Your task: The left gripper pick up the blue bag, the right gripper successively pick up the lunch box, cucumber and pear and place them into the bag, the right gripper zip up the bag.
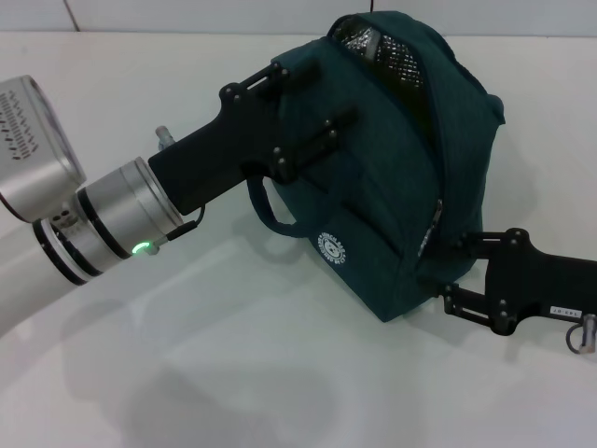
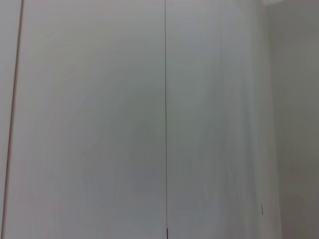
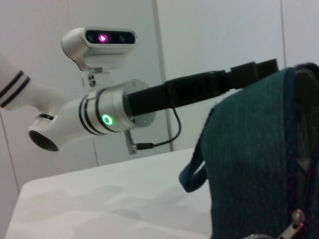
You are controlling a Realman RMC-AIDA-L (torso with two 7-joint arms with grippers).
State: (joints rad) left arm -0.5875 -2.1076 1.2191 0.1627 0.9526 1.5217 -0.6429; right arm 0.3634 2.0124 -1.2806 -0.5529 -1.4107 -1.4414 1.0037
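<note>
The blue bag (image 1: 373, 187) stands on the white table, its top unzipped so the silvery lining (image 1: 387, 56) shows. My left gripper (image 1: 308, 98), black with a silver wrist and a green light, is part open at the bag's upper left side, with a handle loop (image 1: 270, 210) dangling below it. My right gripper (image 1: 438, 271) touches the bag's lower right end, at the low end of the zipper. In the right wrist view the bag (image 3: 254, 164) fills the frame's right and the metal zipper pull (image 3: 295, 222) sits close by. The lunch box, cucumber and pear are out of view.
The white table (image 1: 233, 373) spreads bare below and to the left of the bag. The left wrist view shows only a pale wall with a vertical seam (image 2: 165, 119). The robot's left wrist camera (image 3: 99, 42) shows in the right wrist view.
</note>
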